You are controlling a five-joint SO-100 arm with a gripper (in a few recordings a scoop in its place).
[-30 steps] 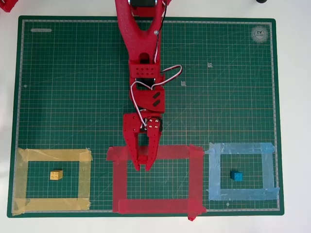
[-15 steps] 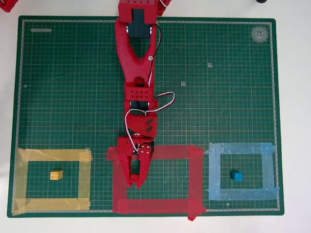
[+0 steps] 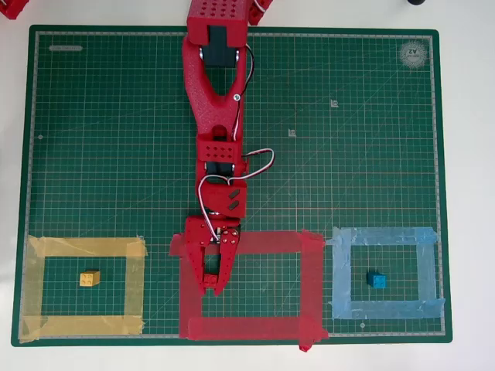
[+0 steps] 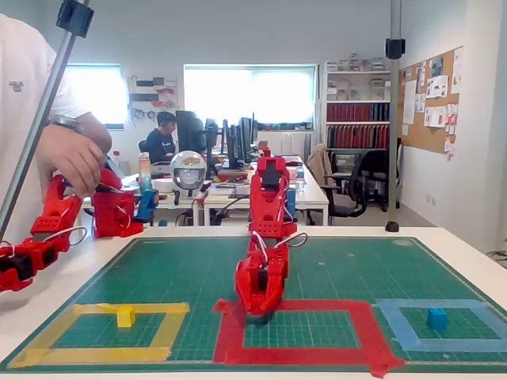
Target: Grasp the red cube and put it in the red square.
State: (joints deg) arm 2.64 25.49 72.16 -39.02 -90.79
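Arm: red arm reaches from the far edge of the table down over the green mat, toward the near edge.
Gripper: the gripper points nearly level toward the near edge, inside the left part of the red square, tips low over the mat; in the fixed view the gripper sits a little above the mat surface.
Gripper state: jaws look nearly together at the tips in the overhead view; they clamp the red cube.
Red cube: held between the jaw tips, seen in the overhead view.
Red square: wide red tape outline at the middle of the mat's near edge, green mat showing inside; also seen in the fixed view.
Yellow cube: yellow cube sits inside the yellow tape outline, near the left corner of the mat.
Blue cube: blue cube sits inside the light-blue tape outline, toward the right corner.
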